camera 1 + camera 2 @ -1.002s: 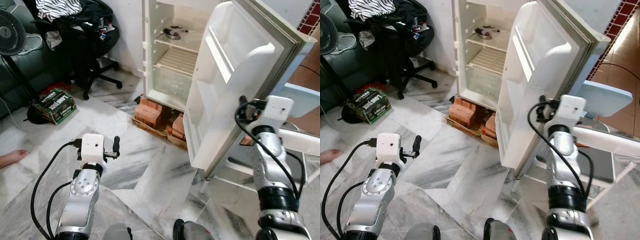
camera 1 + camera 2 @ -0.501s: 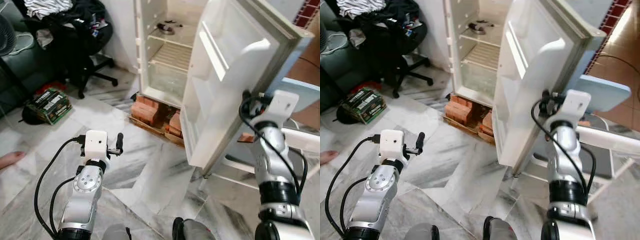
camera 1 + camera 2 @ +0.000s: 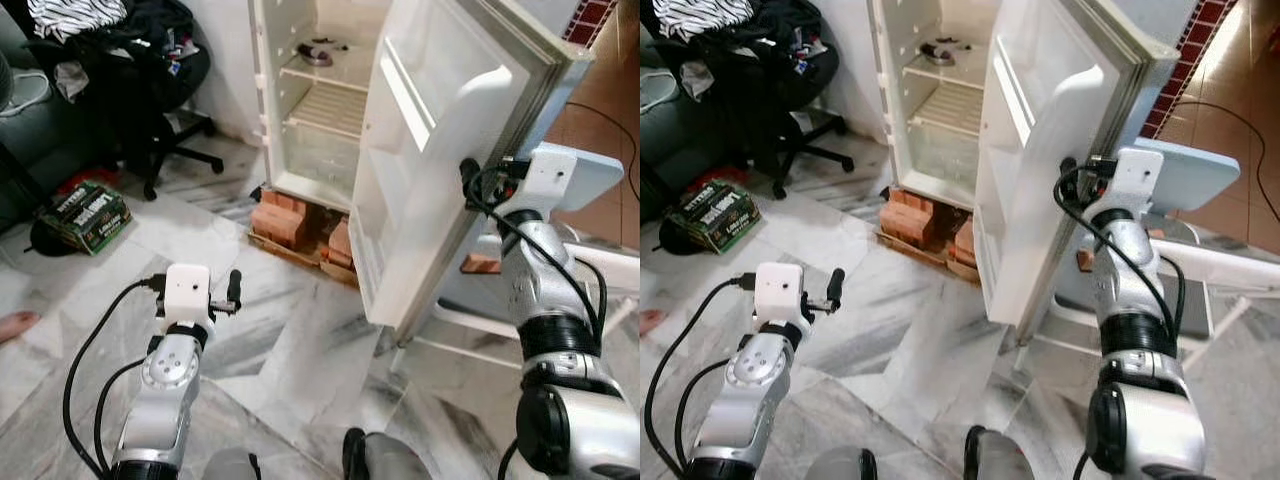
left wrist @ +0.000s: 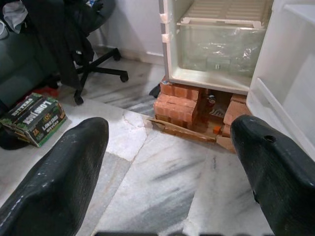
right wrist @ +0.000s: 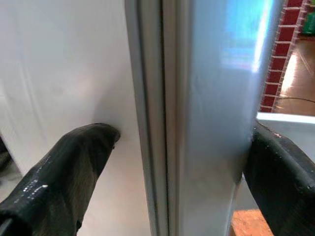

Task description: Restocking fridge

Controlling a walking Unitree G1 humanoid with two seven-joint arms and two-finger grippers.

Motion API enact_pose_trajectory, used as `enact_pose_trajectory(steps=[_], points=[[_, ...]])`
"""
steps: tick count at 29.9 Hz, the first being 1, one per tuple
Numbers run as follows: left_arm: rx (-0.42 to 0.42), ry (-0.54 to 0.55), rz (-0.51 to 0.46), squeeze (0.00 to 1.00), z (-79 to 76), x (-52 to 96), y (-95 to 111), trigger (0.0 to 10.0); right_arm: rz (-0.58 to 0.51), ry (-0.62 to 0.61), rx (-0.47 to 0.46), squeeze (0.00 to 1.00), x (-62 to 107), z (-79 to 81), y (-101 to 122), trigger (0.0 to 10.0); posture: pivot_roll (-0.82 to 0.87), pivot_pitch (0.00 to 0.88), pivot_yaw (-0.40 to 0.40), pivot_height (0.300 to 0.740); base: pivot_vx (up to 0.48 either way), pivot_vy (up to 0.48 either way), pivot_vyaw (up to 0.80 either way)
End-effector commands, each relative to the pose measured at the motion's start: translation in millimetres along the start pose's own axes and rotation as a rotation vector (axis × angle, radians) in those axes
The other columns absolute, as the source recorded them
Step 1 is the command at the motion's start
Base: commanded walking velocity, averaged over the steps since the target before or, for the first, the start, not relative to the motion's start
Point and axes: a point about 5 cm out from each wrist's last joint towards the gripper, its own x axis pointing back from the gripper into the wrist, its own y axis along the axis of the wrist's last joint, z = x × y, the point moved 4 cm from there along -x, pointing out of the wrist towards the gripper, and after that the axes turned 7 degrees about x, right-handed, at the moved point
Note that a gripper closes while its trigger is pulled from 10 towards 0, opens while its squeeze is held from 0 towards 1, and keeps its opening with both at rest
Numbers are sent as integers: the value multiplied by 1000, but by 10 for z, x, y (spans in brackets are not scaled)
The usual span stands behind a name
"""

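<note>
Fridge standing open on stacked red bricks, its door swung outward toward the robot. Right gripper straddles the door's free edge: one black finger rests against the white inner liner, the other lies on the grey outer skin, so the fingers stand wide open with the door edge between them. Beyond this gripper, inside the cabinet, sit white wire shelves, a clear crisper drawer at the bottom, and a small dark item on the upper shelf. Left gripper hovers low over the marble floor with its fingers spread wide and nothing between them; ahead of it lie the bricks, and off to its left a green carton and a black office chair draped with clothes. A bare foot shows at the far left edge.
</note>
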Motion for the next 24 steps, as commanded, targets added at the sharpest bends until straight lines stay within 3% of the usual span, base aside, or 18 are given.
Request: enact_pose_trajectory(steps=[1, 2, 3, 4, 5, 6, 7, 8, 9, 11, 12, 13, 14, 16, 19, 21, 22, 24], points=[[-17, -2, -12, 0, 9, -16, 51, 10000, -119, 168, -105, 0, -116, 271, 381, 10000, 156, 84, -2, 740, 0, 0, 0], [-17, -2, -12, 0, 9, -16, 51, 10000, -119, 168, -105, 0, -116, 271, 381, 10000, 156, 84, -2, 740, 0, 0, 0], [-18, -3, -15, 0, 12, -8, 57, 10000, -157, 519, -351, 0, 46, 802, 651, 10000, 163, 84, -5, 740, 0, 0, 0], [-19, -1, -17, 0, 27, 3, 63, 10000, -224, 989, -586, 0, 602, 1389, 1134, 10000, 162, 83, -4, 740, 0, 0, 0], [-19, -1, -17, 0, 27, 3, 63, 10000, -224, 989, -586, 0, 602, 1389, 1134, 10000, 162, 83, -4, 740, 0, 0, 0], [-19, 3, -15, 0, 48, 14, 55, 10000, -279, 1253, -746, 0, 1098, 1661, 1473, 10000, 159, 83, -5, 740, 0, 0, 0], [-19, 5, -13, 0, 54, 17, 50, 10000, -287, 1310, -797, 0, 1217, 1708, 1552, 10000, 159, 83, -5, 740, 0, 0, 0], [-20, 6, -11, 0, 56, 21, 42, 10000, -305, 1429, -875, 0, 1482, 1780, 1668, 10000, 154, 80, -7, 740, 0, 0, 0], [-20, 6, -11, 0, 56, 21, 42, 10000, -305, 1429, -875, 0, 1482, 1780, 1668, 10000, 154, 80, -7, 740, 0, 0, 0], [-19, 5, -10, 0, 44, 15, 36, 10000, -291, 1583, -959, 0, 1852, 1835, 1709, 10000, 153, 79, -7, 740, 0, 0, 0], [-17, 1, -14, 0, 20, -9, 52, 10000, -220, 1567, -945, 0, 1856, 1825, 1511, 10000, 142, 76, -1, 740, 0, 0, 0], [-17, 1, -14, 0, 20, -9, 52, 10000, -220, 1567, -945, 0, 1856, 1825, 1511, 10000, 142, 76, -1, 740, 0, 0, 0], [-16, -8, -19, 0, -5, -33, 67, 10000, -147, 1482, -879, 0, 1705, 1788, 1253, 10000, 135, 73, 3, 740, 0, 0, 0], [-20, -19, -18, 0, -25, -54, 69, 10000, -97, 1368, -859, 0, 1490, 1689, 1030, 10000, 128, 68, 5, 740, 0, 0, 0], [-22, -21, -19, 0, -28, -64, 73, 10000, -58, 1299, -827, 0, 1393, 1638, 907, 10000, 127, 68, 6, 740, 0, 0, 0], [-20, -19, -23, 0, -27, -71, 83, 10000, 40, 1121, -756, 0, 1246, 1563, 655, 10000, 128, 65, 3, 740, 0, 0, 0], [-14, -8, -29, 0, -20, -71, 92, 10000, 140, 895, -612, 0, 1071, 1474, 300, 10000, 129, 65, 1, 740, 0, 0, 0], [-13, -4, -32, 0, -18, -68, 94, 10000, 161, 832, -558, 0, 1027, 1443, 198, 10000, 130, 66, 0, 740, 0, 0, 0]])
